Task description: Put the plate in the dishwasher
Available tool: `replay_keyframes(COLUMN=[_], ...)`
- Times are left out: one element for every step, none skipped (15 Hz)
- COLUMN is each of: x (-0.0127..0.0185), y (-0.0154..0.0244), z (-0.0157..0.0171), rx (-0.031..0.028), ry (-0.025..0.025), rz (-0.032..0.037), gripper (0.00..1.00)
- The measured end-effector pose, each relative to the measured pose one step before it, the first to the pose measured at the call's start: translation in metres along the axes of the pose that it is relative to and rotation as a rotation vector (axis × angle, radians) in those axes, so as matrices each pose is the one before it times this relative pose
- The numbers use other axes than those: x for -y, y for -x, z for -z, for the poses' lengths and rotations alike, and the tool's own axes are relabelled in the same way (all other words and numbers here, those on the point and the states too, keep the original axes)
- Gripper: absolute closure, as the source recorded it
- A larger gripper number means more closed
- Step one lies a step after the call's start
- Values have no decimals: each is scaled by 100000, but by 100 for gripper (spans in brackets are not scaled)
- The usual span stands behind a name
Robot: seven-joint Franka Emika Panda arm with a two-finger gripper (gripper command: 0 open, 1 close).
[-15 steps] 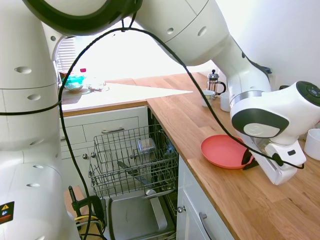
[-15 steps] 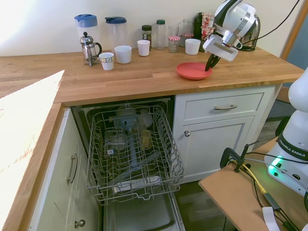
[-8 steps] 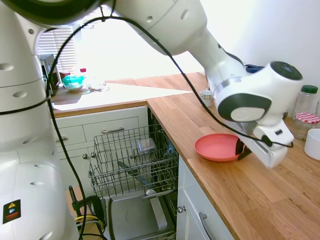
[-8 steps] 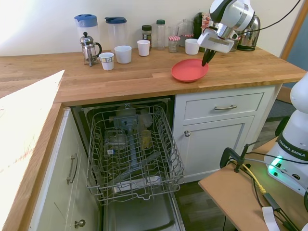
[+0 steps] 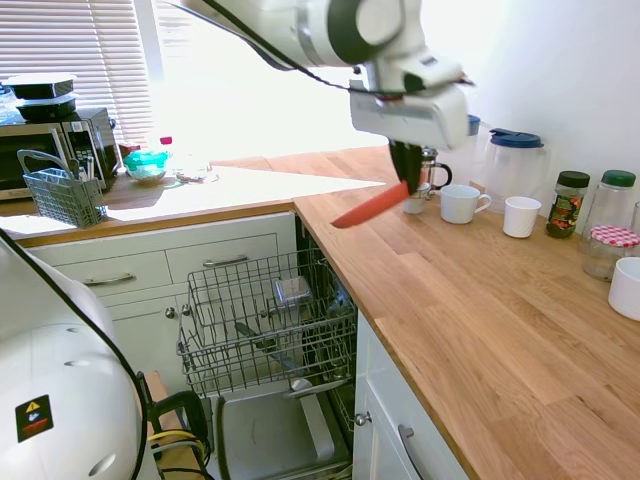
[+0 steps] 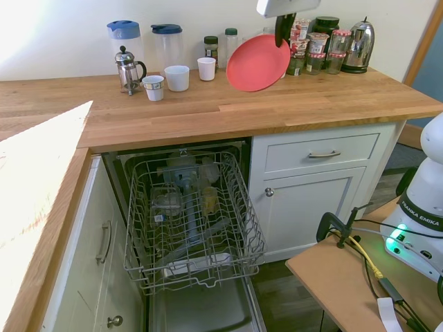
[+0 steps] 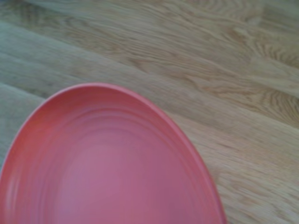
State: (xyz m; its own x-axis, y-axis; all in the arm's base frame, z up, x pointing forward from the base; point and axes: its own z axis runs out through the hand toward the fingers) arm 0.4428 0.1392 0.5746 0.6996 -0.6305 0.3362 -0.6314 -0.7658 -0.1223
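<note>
Pinching the rim of the plate [image 6: 257,63], the end effector [image 6: 281,31] holds it tilted in the air above the wooden surface [image 6: 208,111], near its front edge; the dishwasher [image 6: 190,221] stands open below, wire rack pulled out.
</note>
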Motion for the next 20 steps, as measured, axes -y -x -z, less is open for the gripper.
replay_keyframes(x=[2042,2143,2103,2266,2466,2063,1762,1623,1104,842,845,871,1089,1666,2026,2308,2458,2577,2275,2040], y=[2681,2583,2409,3078,4288,4467,4425,4015,2880,2387,2642,2492,2472,2234,1491,1346,1684,2265,1907,1226], z=[511,-52,-255,-138,56,401,701,857,534,173,-16,-147,-292,-309,-362,-332,-84,171,77,83], rx=[-3809,-3547,-4233,-5417,-5699,-5305,-5601,-5264,-4881,-5169,-5830,-4747,-3267,-1543,-1110,-1446,-678,-151,-565,-241], ry=[3012,3143,2276,1637,1362,1523,1470,977,579,408,476,308,373,287,55,-229,-456,-440,-265,42], rz=[4757,4335,3135,3252,4165,3965,4159,4099,3546,2733,2920,3758,5195,5173,3539,2971,3331,3614,2734,1975], gripper=[100,100,100,100,100,100,100,100,100,100,100,100,100,100,100,100,100,100,100,100])
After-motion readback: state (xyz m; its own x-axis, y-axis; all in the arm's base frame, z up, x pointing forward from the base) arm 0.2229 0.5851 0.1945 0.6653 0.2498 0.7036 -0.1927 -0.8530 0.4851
